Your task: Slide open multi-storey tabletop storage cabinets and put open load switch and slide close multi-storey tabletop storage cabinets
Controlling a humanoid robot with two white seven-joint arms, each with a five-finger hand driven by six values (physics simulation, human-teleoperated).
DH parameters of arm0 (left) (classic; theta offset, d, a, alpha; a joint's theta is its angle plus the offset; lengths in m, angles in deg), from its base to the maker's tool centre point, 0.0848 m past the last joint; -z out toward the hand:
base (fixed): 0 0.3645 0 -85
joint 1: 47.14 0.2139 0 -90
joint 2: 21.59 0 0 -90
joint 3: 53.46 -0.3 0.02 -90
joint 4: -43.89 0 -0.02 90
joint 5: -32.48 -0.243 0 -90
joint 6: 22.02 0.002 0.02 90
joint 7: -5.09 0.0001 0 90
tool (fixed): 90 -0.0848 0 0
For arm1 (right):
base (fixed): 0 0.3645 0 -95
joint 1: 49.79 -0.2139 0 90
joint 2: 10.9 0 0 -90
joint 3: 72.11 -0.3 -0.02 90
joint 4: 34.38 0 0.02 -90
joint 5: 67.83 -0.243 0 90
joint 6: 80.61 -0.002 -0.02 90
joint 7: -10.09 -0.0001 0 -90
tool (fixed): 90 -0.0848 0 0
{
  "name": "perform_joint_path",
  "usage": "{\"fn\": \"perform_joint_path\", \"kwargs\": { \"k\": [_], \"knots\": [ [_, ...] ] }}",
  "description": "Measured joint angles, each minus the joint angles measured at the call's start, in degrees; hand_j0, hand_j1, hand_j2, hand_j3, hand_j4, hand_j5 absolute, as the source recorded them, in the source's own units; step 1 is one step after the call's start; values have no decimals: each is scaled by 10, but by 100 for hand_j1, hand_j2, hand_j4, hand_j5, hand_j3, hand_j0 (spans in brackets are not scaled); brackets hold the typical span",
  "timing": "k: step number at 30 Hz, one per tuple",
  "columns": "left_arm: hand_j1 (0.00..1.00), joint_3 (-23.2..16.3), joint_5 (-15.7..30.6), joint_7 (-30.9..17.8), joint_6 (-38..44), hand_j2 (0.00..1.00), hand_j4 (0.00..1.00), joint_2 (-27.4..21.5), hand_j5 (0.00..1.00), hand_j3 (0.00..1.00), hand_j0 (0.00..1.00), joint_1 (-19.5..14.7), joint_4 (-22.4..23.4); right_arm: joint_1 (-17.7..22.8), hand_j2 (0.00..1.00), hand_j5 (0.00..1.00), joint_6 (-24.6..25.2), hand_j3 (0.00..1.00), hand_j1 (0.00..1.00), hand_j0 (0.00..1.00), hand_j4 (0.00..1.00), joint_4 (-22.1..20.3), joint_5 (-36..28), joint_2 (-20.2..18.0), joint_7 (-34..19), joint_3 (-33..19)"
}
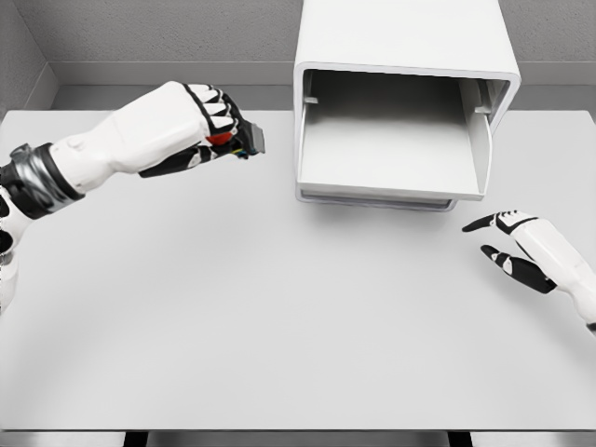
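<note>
The cabinet has its drawer pulled out, showing only bare interior. The left hand grips the load switch above the table; the right hand hovers with loose fingers.

one head camera looks steeply down and forward over the table from close above.

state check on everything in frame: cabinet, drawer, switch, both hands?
storage cabinet: upright at the table's far edge, front facing the robot.
drawer: slid open, nothing visible inside.
load switch: gripped in the left hand, above the table, left of the drawer.
left hand: fingers closed around the switch.
right hand: fingers open, holding nothing, right of the drawer front.
table: bare where visible.
</note>
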Motion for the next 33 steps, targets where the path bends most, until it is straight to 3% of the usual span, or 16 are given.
{"fn": "perform_joint_path", "kwargs": {
  "k": [16,33],
  "knots": [
    [46,-29,-9,0,0,46,46,60,46,46,46,-18,0,11,61,61,0,61,61,61,61,-23,2,3,1,-2],
    [46,-65,-58,0,0,46,46,134,46,46,46,-29,3,12,61,61,0,61,61,61,61,-28,2,3,1,-4]
  ]
}}
